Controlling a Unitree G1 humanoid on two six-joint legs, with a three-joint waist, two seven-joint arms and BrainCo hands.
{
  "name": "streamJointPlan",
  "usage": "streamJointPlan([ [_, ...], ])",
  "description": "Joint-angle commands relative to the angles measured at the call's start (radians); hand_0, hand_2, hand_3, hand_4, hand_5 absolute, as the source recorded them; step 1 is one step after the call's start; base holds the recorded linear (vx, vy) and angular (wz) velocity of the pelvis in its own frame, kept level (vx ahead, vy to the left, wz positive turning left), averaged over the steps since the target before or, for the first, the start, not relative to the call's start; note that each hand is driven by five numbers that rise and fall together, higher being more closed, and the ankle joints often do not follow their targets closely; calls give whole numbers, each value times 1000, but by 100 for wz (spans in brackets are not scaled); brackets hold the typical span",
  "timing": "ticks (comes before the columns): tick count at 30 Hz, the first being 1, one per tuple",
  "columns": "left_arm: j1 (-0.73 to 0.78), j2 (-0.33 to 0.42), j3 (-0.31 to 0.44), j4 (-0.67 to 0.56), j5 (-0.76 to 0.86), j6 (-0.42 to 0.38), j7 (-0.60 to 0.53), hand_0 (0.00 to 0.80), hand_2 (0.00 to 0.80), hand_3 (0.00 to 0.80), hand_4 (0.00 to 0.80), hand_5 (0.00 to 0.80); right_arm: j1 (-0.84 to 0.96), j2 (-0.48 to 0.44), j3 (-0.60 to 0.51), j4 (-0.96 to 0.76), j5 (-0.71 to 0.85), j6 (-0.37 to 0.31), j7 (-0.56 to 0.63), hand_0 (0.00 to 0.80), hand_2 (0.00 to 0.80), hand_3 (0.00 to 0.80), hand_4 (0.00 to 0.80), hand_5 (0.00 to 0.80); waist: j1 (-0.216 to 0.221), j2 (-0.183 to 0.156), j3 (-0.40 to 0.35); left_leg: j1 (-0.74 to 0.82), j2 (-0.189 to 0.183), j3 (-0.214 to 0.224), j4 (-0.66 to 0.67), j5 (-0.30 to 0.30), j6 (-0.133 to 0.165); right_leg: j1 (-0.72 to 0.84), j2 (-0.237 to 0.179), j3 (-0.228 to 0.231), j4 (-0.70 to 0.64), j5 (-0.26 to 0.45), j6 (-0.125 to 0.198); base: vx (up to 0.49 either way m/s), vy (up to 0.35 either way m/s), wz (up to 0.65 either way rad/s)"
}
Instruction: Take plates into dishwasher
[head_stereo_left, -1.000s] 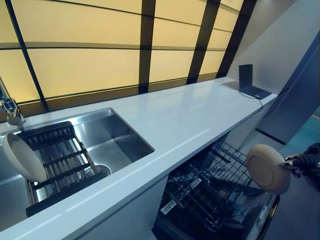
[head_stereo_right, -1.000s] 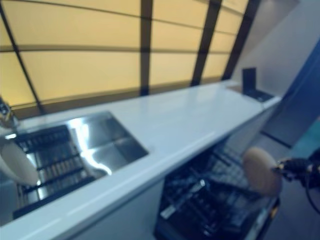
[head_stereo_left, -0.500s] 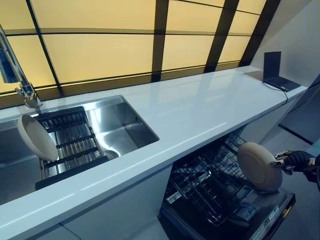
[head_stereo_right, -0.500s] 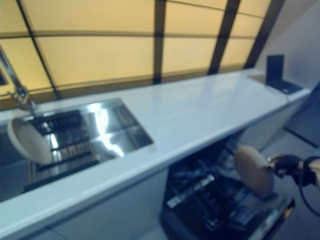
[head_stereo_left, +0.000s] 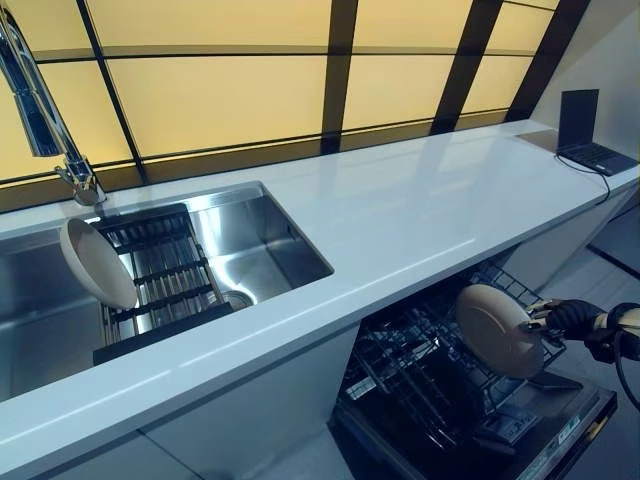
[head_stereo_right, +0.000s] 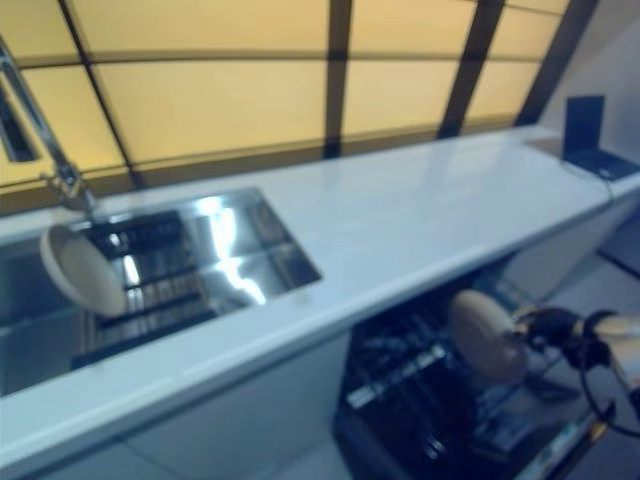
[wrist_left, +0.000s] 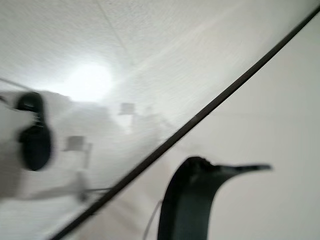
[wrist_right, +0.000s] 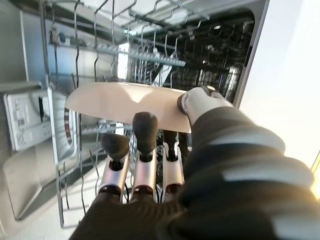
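My right hand (head_stereo_left: 572, 318) holds a beige plate (head_stereo_left: 497, 330) by its rim, on edge, over the pulled-out wire rack (head_stereo_left: 420, 365) of the open dishwasher. In the right wrist view the thumb (wrist_right: 196, 101) and fingers (wrist_right: 145, 131) pinch the plate (wrist_right: 125, 104) above the rack tines (wrist_right: 150, 55). A second beige plate (head_stereo_left: 97, 263) leans upright in the black drying rack (head_stereo_left: 160, 280) in the sink. My left hand shows only in its wrist view, with the floor and a cabinet front.
The white countertop (head_stereo_left: 400, 220) runs above the dishwasher, with a steel sink (head_stereo_left: 255, 250) and tap (head_stereo_left: 45, 120) at left. A laptop (head_stereo_left: 590, 135) sits at the far right end. The dishwasher door (head_stereo_left: 560, 440) lies open below the rack.
The camera has swung, shifting the whole scene right. My right hand has carried the plate left and lower, closer over the dishwasher rack.
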Motion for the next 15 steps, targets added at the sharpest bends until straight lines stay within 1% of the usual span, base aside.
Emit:
streamJointPlan([
  [1,-29,21,-29,7,-46,-22,6,0,0,0,0,0,-19,14,6,-66,-21,-12,-3,800,800,800,800,800,21,-37,-15,-15,-62,19,-5,-35,53,-8,-5,20,90,-63,50,0,0,0],
  [5,-34,12,-10,-21,-115,-36,3,0,0,0,0,0,16,61,2,-91,-46,-4,-2,800,800,800,800,800,21,-32,-5,-14,-63,20,-5,-36,52,-6,-4,18,85,-62,50,-6,-16,1],
  [7,-35,10,-10,-27,-122,-37,5,0,0,0,0,0,23,69,0,-95,-52,-3,-4,800,800,800,800,800,22,-31,-3,-15,-63,19,-5,-35,53,-7,-4,17,87,-62,50,-16,-25,6],
  [8,-35,7,-9,-43,-137,-41,8,0,0,0,0,0,39,92,0,-106,-65,0,-10,800,800,800,800,800,23,-28,5,-18,-63,18,-5,-34,53,-10,-4,16,89,-62,49,-28,-28,8],
  [15,-43,6,-8,-69,-169,-49,22,0,0,0,0,0,70,154,9,-111,-106,0,-27,800,800,800,800,800,23,-15,26,-22,-65,12,-5,-33,55,-20,-6,10,97,-64,46,-21,-16,6],
])
